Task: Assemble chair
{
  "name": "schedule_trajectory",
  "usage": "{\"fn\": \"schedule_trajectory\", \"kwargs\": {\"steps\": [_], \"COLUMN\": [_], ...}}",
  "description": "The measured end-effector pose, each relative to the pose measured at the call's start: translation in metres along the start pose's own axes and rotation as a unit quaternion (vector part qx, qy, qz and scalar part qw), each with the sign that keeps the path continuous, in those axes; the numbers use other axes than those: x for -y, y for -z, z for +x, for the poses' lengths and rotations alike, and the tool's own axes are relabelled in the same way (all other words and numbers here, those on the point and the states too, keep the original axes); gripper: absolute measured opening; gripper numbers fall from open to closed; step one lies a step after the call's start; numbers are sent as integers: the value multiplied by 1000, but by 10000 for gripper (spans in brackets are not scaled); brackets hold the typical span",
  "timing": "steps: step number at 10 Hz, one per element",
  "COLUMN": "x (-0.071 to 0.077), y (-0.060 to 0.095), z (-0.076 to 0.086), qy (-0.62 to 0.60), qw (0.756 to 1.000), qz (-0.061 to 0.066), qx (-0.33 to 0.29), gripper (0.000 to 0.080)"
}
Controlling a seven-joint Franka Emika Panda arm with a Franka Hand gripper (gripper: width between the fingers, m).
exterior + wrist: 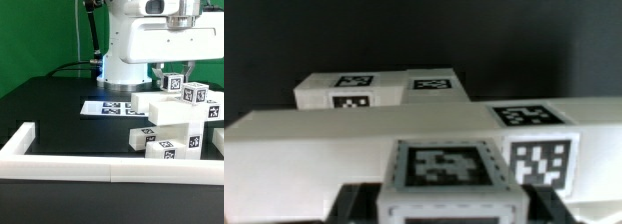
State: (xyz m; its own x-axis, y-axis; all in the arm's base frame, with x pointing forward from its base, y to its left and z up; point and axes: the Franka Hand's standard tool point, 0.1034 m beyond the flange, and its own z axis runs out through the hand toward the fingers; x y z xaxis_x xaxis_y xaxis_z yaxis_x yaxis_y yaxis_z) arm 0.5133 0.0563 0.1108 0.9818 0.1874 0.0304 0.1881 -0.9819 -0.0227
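Chair pcs sit stacked on the black table at the exterior view's right, just behind the long white border rail that runs along the near edge. Nearest pc: low white block w/ tags on its front, close to the rail. Above & behind it, more chunky white blocks piled into a stepped heap, tags on top & side faces. Gripper comes straight down onto a small tagged block at the top of the heap, fingers closed on it; wrist view shows that block clamped betw the two dark fingers, a wide white pc just beyond, another tagged block farther. Marker board lies flat, left of the heap. Farthest: robot base, green backdrop.
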Motion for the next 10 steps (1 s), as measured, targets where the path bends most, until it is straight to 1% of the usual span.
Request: {"fn": "schedule_trajectory", "kwargs": {"steps": [2,3,5,6,7,9,10], "x": [0,0,-1,-1,0,0,0], "y": [0,0,-1,-1,-1,-1,-1], "z": [0,0,0,0,0,0,0], "qy": [-88,-113,-214,-240,-288,-358,-372], "qw": [996,994,977,971,958,934,928], "qz": [2,2,5,7,10,11,13], "qx": [0,0,0,0,0,1,1], "gripper": [269,271,271,271,271,271,271]}}
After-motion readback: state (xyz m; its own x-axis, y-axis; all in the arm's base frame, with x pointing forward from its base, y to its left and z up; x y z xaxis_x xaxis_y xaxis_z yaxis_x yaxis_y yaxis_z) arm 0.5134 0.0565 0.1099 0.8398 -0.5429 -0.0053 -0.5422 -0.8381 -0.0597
